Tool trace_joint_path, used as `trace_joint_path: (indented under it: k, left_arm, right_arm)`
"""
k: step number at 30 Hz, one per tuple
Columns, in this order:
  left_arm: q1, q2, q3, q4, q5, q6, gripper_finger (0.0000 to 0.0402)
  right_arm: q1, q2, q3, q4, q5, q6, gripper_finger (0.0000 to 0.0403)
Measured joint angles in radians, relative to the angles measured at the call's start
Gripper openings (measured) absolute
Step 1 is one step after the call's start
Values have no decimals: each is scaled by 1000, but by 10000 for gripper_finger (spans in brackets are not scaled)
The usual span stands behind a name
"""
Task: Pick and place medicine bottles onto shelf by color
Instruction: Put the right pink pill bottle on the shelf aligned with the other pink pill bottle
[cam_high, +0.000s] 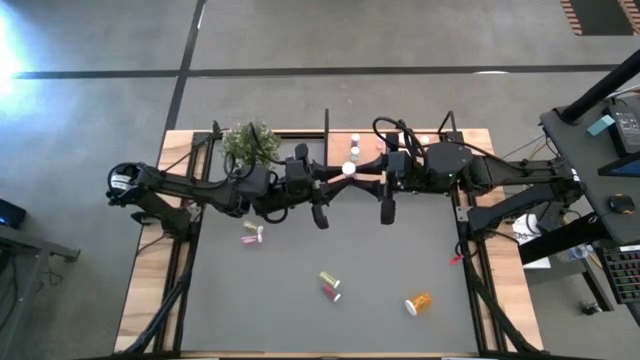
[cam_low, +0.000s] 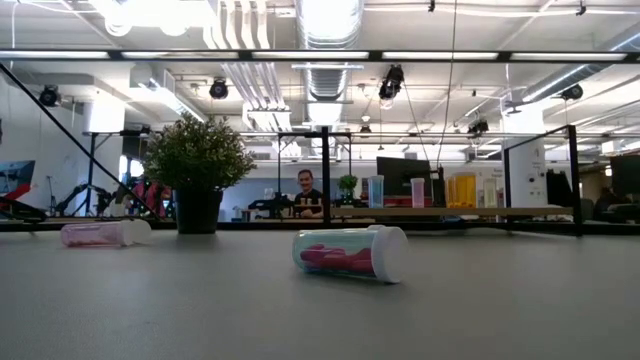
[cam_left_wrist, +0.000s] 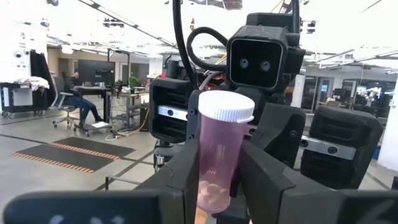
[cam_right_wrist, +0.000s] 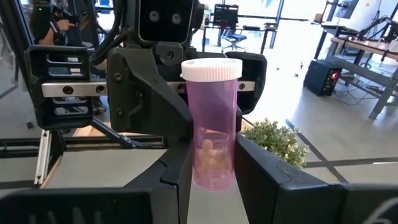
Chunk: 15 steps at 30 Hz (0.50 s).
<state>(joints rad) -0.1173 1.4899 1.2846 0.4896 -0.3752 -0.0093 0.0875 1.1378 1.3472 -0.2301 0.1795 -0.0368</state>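
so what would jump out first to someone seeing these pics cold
The pink bottle held upright between both arms above the shelf: the left gripper and right gripper both have fingers against it, mid-handover by the look. Then the loose bottles lying on the table: a pink one near the plant and an orange one toward the front.
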Motion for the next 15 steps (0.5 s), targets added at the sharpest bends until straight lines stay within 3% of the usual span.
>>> trace_joint_path:
  k: [9, 15]
  left_arm:
    - [0, 2, -2, -8, 0, -1, 79]
    - [0, 1, -1, 12, 0, -1, 78]
  right_arm:
    - [0, 0, 0, -54, -4, 18, 99]
    - [0, 3, 33, -156, -11, 10, 147]
